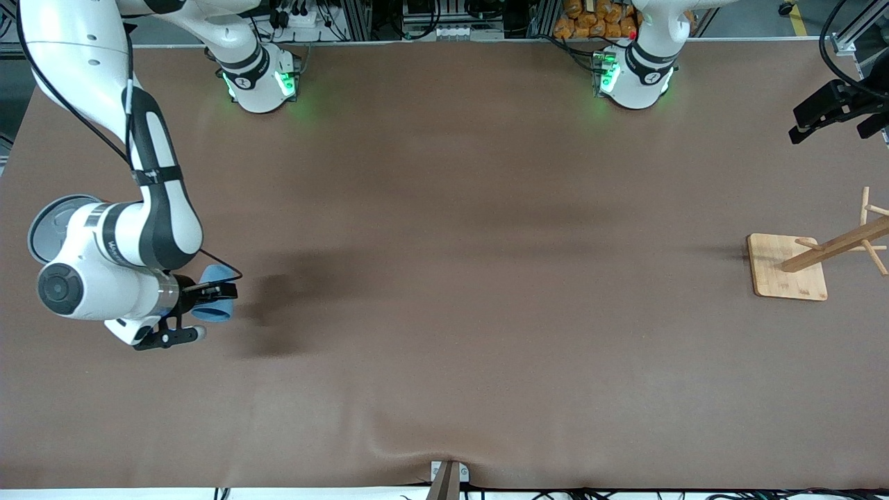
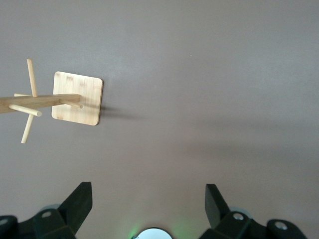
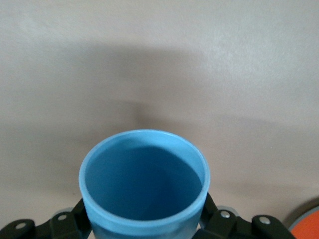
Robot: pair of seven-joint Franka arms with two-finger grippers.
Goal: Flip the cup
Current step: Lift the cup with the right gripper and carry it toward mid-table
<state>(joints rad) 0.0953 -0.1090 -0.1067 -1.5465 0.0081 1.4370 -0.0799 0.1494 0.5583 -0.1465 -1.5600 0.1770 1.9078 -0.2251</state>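
The cup (image 1: pixel 212 300) is held up in the air at the right arm's end of the table (image 1: pixel 444 312), lying on its side in the front view, and the right wrist view looks straight into its open mouth (image 3: pixel 144 184), blue inside and out. The right gripper (image 1: pixel 208 298) is clamped on the cup, one finger on each side of its wall, as the right wrist view shows with the dark fingers (image 3: pixel 75 219) pressed against the cup's sides. The gripper and cup hang over bare brown table, with their shadow lying on the cloth just beside them toward the middle of the table. An orange can (image 3: pixel 306 226) with a grey rim shows at the edge of the right wrist view, close to the gripper. The left gripper (image 2: pixel 148 199) waits high over the left arm's end of the table, its fingers (image 2: pixel 79 201) spread wide apart with nothing between them. Below it stands a wooden rack (image 1: pixel 788 267), a square base with a post and pegs.
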